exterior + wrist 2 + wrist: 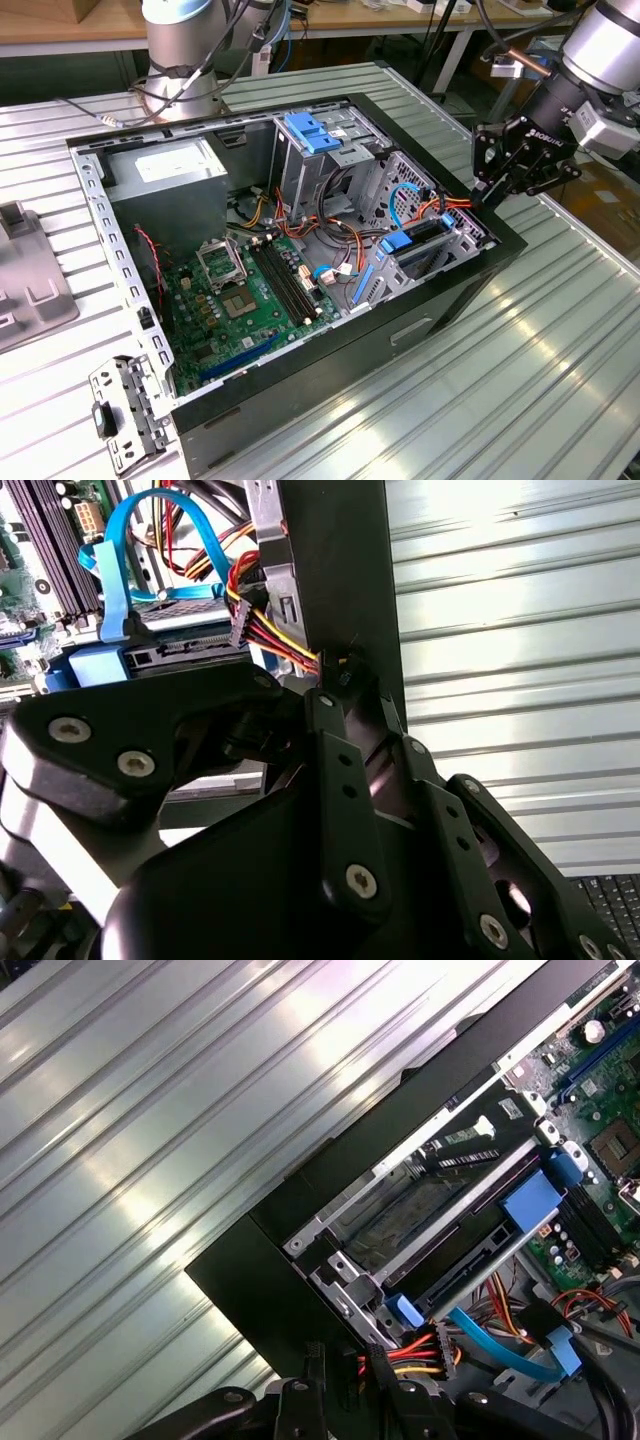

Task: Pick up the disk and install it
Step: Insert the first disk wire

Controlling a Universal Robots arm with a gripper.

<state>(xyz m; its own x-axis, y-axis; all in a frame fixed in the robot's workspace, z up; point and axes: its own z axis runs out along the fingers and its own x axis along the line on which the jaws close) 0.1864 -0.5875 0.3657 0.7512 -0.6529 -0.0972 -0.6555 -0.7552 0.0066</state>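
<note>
We are seeing the open computer case point(300, 270) lying on the ribbed metal surface point(520, 360), holding the motherboard point(250, 295) and drive cages. The disk point(420, 238) is sitting in the cage at the case's corner on the exterior view's right. The tool point(497, 172) is hanging just above that corner, gripping nothing; its fingers are partly open. The first wrist view is showing the disk's point(455, 1250) blue rails.

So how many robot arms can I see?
2. One silver arm stands behind the computer case; the other arm reaches in from the exterior view's right. More could be outside the picture.
</note>
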